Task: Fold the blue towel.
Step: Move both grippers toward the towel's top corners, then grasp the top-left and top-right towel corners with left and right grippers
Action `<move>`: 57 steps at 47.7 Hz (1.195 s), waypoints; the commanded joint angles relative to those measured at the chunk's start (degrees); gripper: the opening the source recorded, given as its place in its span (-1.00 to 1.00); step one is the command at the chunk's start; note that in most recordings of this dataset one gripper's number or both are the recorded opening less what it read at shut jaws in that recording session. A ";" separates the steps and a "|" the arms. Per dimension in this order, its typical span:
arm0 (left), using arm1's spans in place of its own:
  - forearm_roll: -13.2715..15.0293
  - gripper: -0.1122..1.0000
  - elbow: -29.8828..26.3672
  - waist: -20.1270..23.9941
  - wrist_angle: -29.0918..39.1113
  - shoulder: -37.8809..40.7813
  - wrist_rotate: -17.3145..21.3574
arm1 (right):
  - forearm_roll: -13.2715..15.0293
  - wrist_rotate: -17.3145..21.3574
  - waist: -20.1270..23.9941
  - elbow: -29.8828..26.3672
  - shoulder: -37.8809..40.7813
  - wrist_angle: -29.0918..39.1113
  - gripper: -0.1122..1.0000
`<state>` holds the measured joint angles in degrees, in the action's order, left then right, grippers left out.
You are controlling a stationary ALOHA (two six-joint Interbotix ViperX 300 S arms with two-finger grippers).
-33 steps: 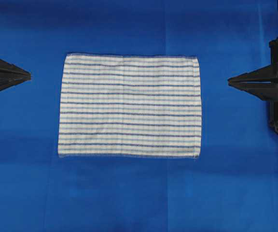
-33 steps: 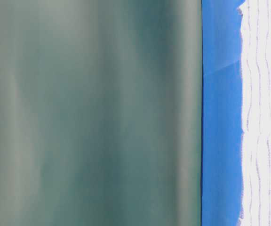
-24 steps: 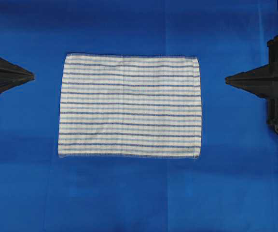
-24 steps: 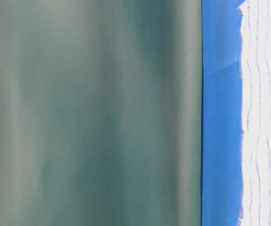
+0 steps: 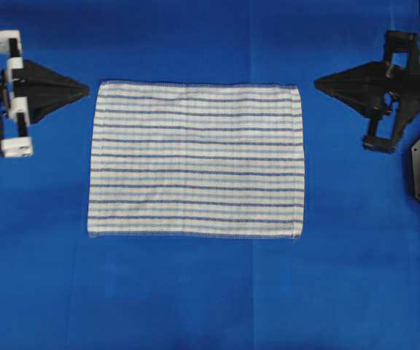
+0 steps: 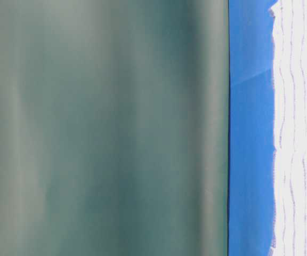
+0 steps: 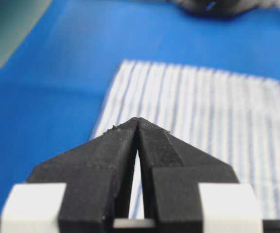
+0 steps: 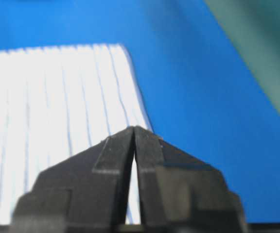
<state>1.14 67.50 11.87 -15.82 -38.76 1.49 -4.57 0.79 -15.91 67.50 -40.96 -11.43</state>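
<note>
Both tools (image 5: 87, 89) (image 5: 316, 79) nearer blue towel (image 5: 195, 159).

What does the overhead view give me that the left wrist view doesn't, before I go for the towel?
Only the overhead view shows the whole blue towel lying flat and unfolded, with the left hand and right hand shut near its two top corners. Only the left wrist view shows its own fingertips pressed together. Both show the striped towel on the blue table cover.
</note>
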 commanded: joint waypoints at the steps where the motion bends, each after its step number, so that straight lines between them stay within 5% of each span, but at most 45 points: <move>1: 0.09 -0.78 -0.44 1.67 -0.26 2.37 0.00 | -0.44 0.18 -2.02 -0.53 3.25 -0.62 -0.70; 8: 0.09 -0.39 -0.26 4.57 -0.26 7.73 0.00 | -1.05 0.18 -5.54 0.00 8.88 -2.81 -0.29; 15: 0.09 0.36 -0.09 7.91 -1.49 14.59 -0.09 | -1.41 0.09 -7.73 1.14 14.41 -6.15 0.24; 18: 0.09 0.53 -0.18 9.05 -2.90 17.84 -0.09 | -2.20 0.09 -8.26 1.58 17.14 -8.17 0.38; 28: 0.09 0.47 -1.05 11.51 -8.61 27.95 0.00 | -5.45 0.09 -8.35 2.02 25.40 -14.15 0.40; 49: 0.09 0.44 -2.99 14.41 -13.18 39.64 0.00 | -7.73 0.09 -8.44 -1.05 39.99 -20.13 0.40; 57: 0.09 0.23 -3.60 14.41 -13.01 41.75 -0.26 | -7.73 0.09 -8.35 -1.76 42.45 -20.13 0.39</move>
<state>1.14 64.69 26.10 -28.39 2.99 1.41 -12.13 1.05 -24.26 66.45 1.58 -30.94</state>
